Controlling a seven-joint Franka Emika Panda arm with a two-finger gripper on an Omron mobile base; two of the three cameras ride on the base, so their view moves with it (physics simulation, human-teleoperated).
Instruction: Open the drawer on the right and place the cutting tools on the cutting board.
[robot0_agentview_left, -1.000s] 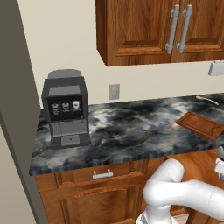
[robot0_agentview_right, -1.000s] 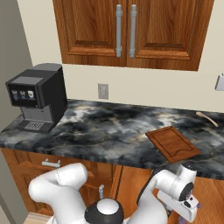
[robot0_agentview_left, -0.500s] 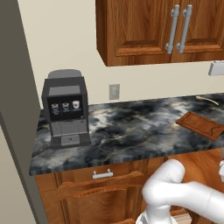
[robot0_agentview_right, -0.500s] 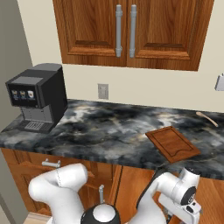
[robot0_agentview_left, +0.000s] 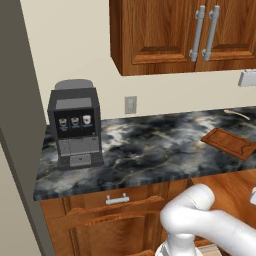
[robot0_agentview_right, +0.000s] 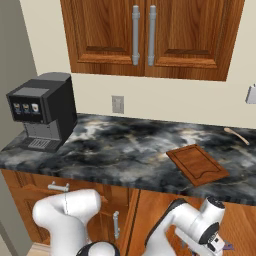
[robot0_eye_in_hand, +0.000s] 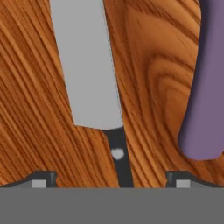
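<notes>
Hand view: pincer (robot0_eye_in_hand: 112, 180) open wide, its two dark tips at lower left and lower right of the frame, nothing between them gripped. It hangs directly over a knife (robot0_eye_in_hand: 89, 70) lying flat on the orange-brown wood floor of the drawer (robot0_eye_in_hand: 148, 78).

Knife's long axis runs nearly up and down the frame, leaning slightly: broad silver blade from the top edge down to centre, narrow dark handle (robot0_eye_in_hand: 119, 157) with one pale rivet continuing to the bottom between the tips. Blade points to the top of the frame, handle toward the pincer. Tip of the blade is cut off by the frame edge.

At the right edge, a rounded purple object (robot0_eye_in_hand: 205, 87), elongated roughly parallel to the knife, its blunt end at lower right; what it is cannot be told. It lies apart from the knife.

Right base view: cutting board (robot0_agentview_right: 197, 163) lies flat on the dark marbled counter (robot0_agentview_right: 115, 150), right of centre, long axis angled toward upper left. Coffee machine (robot0_agentview_right: 42, 110) at the counter's left end. The arm reaches low at lower right, below the counter edge.

Left base view: cutting board (robot0_agentview_left: 231, 143) at the right edge.
</notes>
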